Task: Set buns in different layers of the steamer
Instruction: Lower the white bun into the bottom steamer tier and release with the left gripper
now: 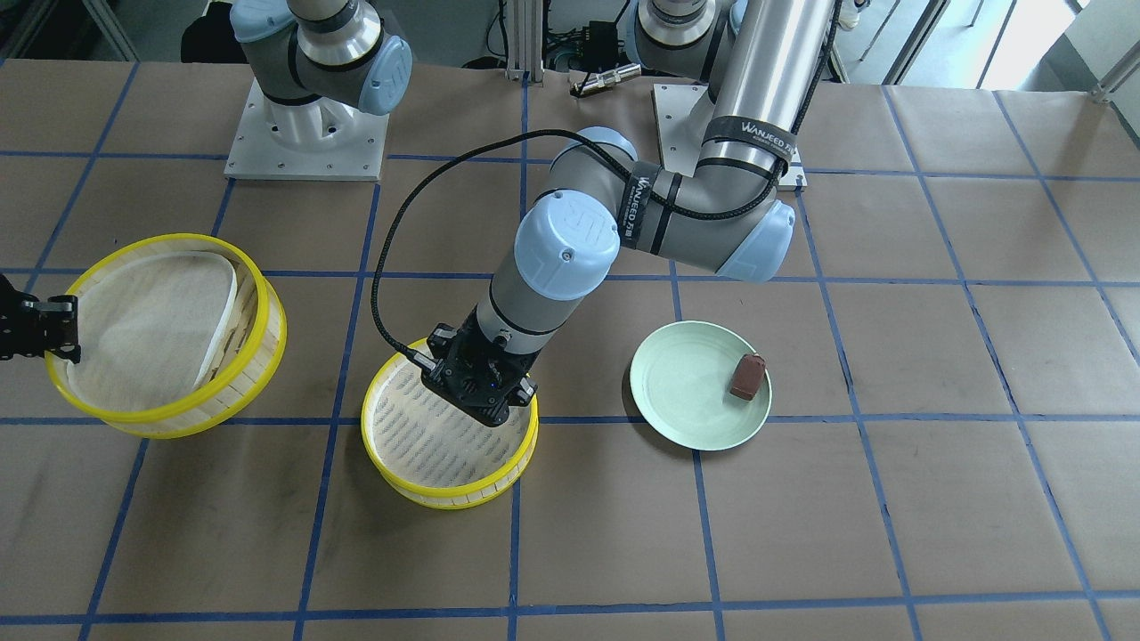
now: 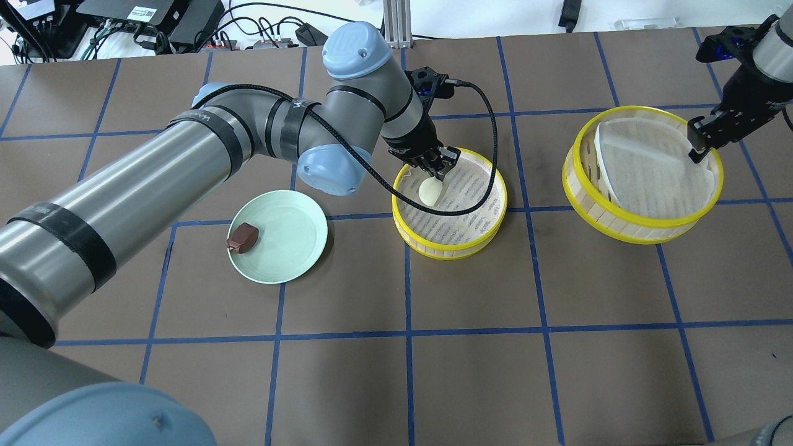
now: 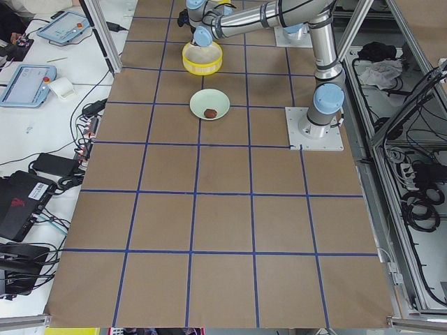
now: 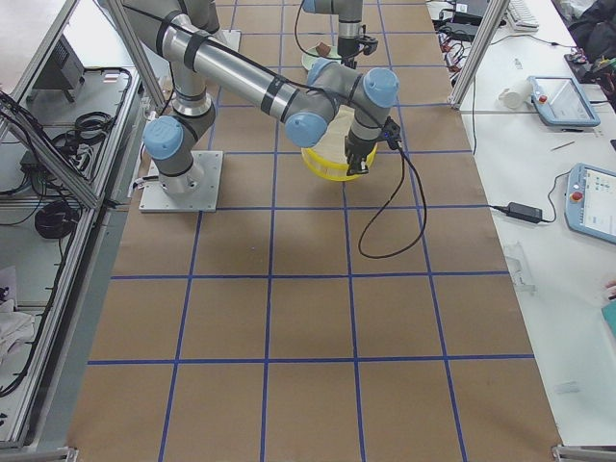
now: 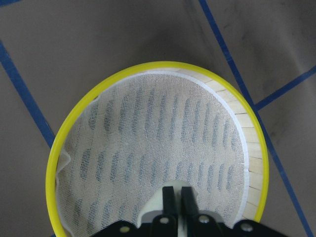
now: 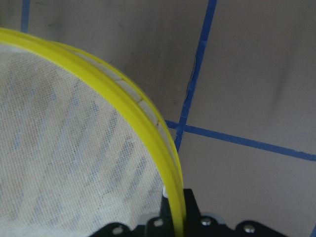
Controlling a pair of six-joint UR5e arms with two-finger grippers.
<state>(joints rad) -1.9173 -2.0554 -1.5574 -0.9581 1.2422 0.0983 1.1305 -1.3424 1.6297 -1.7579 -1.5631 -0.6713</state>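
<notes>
Buns: cream-white bun (image 2: 430, 191) is right at the tips of the left hand (image 2: 438, 176), inside the first layer (image 2: 450, 252), on the side nearest the robot. Wrist view shows the fingers (image 5: 169, 200) drawn almost together, only a sliver of gap, with the bun pale behind them. Looks pinched at its upper edge. Can't tell if it's touching the mesh liner.

Black cable (image 2: 489, 124) loops from that wrist across the layer's rim.

Brown bun (image 2: 243, 237) sits on the pale green plate (image 2: 291, 248), near its edge, on the robot's left of the first layer and apart from it.

Right hand (image 2: 699, 147) is closed over the yellow rim of the second layer (image 2: 644, 232), one finger on each side of the wall. Liner (image 2: 650, 179) in it is folded up along one side. This layer is well apart from the first and looks tilted. Can't tell if it's off the table.

Table (image 2: 557, 371): brown paper, blue tape grid, both arm bases on white plates (image 1: 307, 142).

Room: aluminium frame posts, cable bundles, and side benches with teach pendants (image 3: 24, 80).
</notes>
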